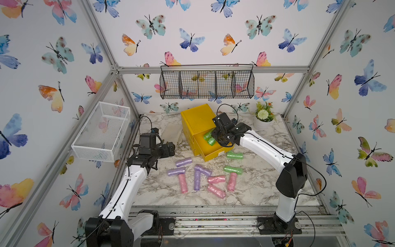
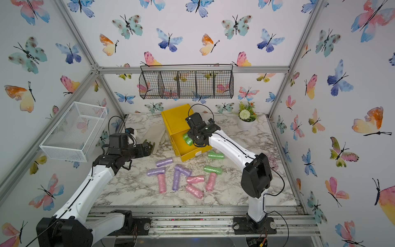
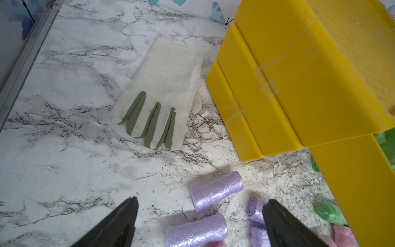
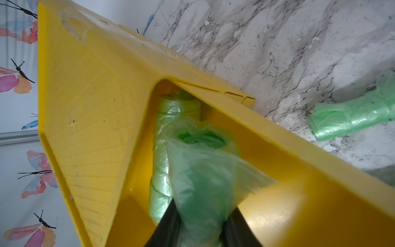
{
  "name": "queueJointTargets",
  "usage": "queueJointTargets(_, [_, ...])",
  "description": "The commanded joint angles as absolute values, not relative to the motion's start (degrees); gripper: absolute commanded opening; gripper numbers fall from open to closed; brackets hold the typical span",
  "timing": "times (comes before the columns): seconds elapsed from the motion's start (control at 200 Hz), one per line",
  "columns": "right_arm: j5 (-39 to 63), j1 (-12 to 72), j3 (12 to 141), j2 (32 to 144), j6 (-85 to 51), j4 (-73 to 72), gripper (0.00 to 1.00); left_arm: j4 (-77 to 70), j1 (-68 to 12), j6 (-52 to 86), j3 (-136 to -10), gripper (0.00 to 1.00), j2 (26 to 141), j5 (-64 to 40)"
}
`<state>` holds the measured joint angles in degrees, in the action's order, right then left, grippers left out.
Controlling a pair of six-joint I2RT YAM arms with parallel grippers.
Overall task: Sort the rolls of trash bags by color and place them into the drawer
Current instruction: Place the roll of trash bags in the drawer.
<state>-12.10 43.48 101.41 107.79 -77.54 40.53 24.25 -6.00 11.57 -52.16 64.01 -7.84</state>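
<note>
Butterfly-papered walls (image 1: 213,25) enclose a marble tabletop (image 1: 166,196), a black wire basket (image 1: 207,85) hanging at the back

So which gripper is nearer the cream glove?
Left. The left gripper hovers open near the glove; the right gripper holds a green roll at the yellow drawer.

So the surface is a white-and-grey marble-look tabletop (image 1: 256,192), kinda scuffed and flaky around the middle. Sitting on it toward the back: a yellow plastic drawer box (image 1: 196,119) with one drawer pulled out, a flat cream fabric glove with green fingers (image 3: 162,92) just beside the box, and a small white pot with a green plant (image 1: 264,119) off in the far corner. In front of the box, loose on the marble, are four crinkly lilac-purple plastic rolls (image 1: 183,161), four pink rolls (image 1: 216,179) and two green rolls (image 1: 233,170), with several touching each other.
</note>
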Motion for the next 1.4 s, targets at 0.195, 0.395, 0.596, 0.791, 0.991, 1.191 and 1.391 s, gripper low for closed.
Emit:
queueJointTargets(0.195, [-15.19, 43.59, 101.34, 107.64, -77.43, 40.61, 0.36, 24.26, -5.64, 10.73, -52.03, 0.96, 62.67, -7.38])
queueJointTargets(0.395, [-15.04, 43.29, 101.00, 107.58, -77.35, 40.35, 0.41, 24.26, -5.63, 10.73, -52.00, 0.96, 62.83, -7.38])
queueJointTargets(0.596, [-15.02, 43.24, 100.72, 107.07, -77.08, 39.38, 0.42, 24.26, -5.60, 10.72, -52.12, 0.96, 62.84, -7.38])
queueJointTargets(0.791, [-14.96, 43.26, 100.98, 105.90, -75.74, 38.53, 0.42, 24.26, -5.54, 10.77, -52.12, 0.96, 62.67, -7.47])
queueJointTargets(0.991, [-12.59, 43.29, 101.47, 104.14, -67.83, 34.61, 0.42, 24.26, -5.54, 10.72, -52.03, 0.96, 62.54, -7.21])
queueJointTargets(1.191, [-10.04, 43.31, 99.29, 99.77, -59.98, 30.02, 0.42, 24.26, -5.55, 10.63, -51.94, 0.96, 62.74, -6.64])
queueJointTargets(1.391, [-8.13, 43.24, 88.70, 88.00, -51.02, 20.26, 0.43, 24.17, -5.54, 10.74, -51.77, 0.96, 63.03, -6.19])
